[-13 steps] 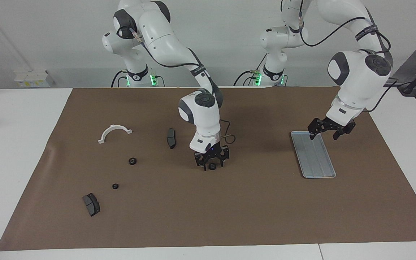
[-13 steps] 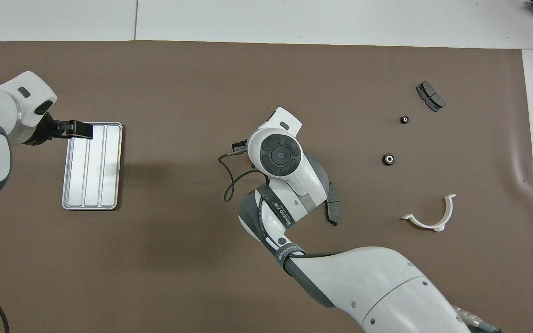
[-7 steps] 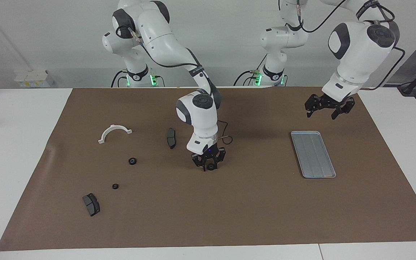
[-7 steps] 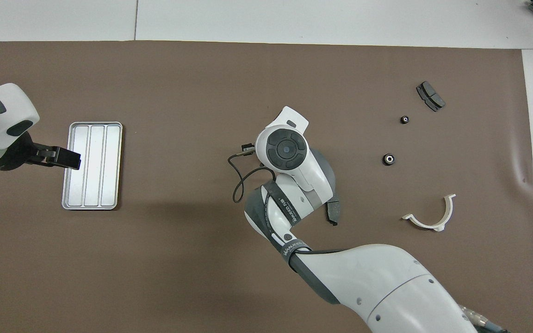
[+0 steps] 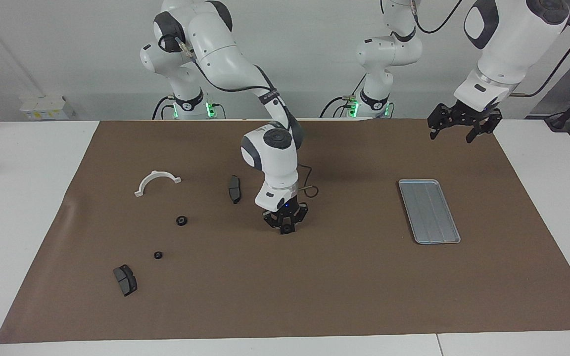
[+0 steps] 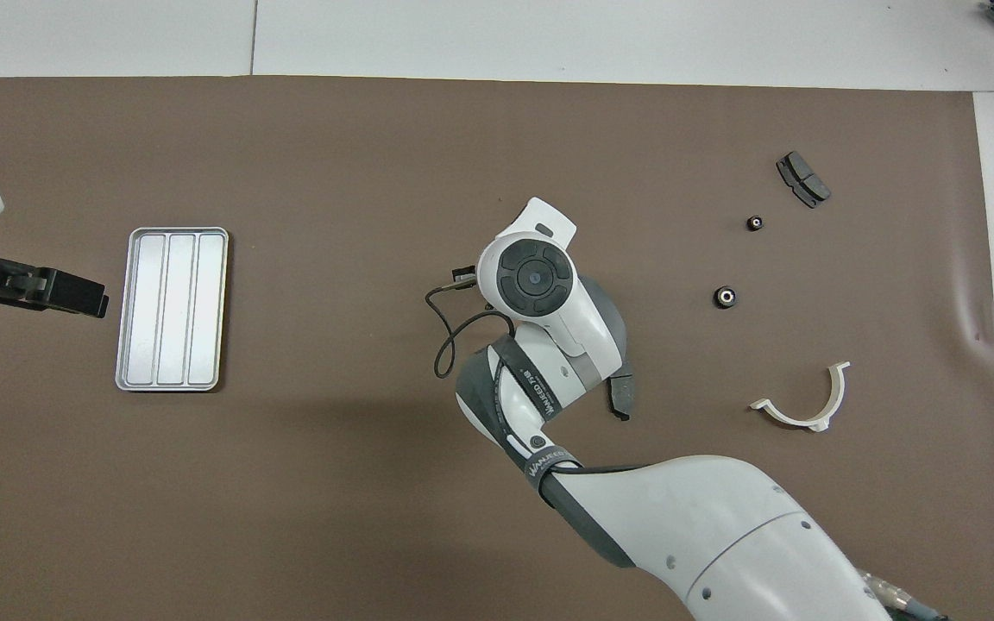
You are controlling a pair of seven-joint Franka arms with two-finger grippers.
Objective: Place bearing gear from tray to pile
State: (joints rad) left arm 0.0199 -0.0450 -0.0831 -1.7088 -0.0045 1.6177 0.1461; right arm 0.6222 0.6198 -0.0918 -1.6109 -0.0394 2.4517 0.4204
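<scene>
My right gripper (image 5: 285, 226) is down on the brown mat mid-table, shut on a small black bearing gear (image 5: 288, 229). In the overhead view the right arm's own wrist (image 6: 531, 280) hides both. The silver ridged tray (image 5: 429, 210) (image 6: 171, 308) lies toward the left arm's end with nothing in it. My left gripper (image 5: 463, 129) (image 6: 66, 295) hangs open and high, off the tray's edge. The pile is scattered toward the right arm's end: a white half-ring bracket (image 5: 157, 181) (image 6: 803, 407), two more black gears (image 5: 181, 220) (image 5: 158, 255) and a brake pad (image 5: 125, 280).
A second dark brake pad (image 5: 234, 189) (image 6: 622, 394) lies close beside the right arm's wrist, on its pile side. A thin cable (image 6: 445, 332) loops off the right wrist. The brown mat (image 5: 344, 291) covers most of the white table.
The right gripper's fingers closed in on the gear at the same spot on the mat. The left arm lifted off the tray and drew back toward the robots.
</scene>
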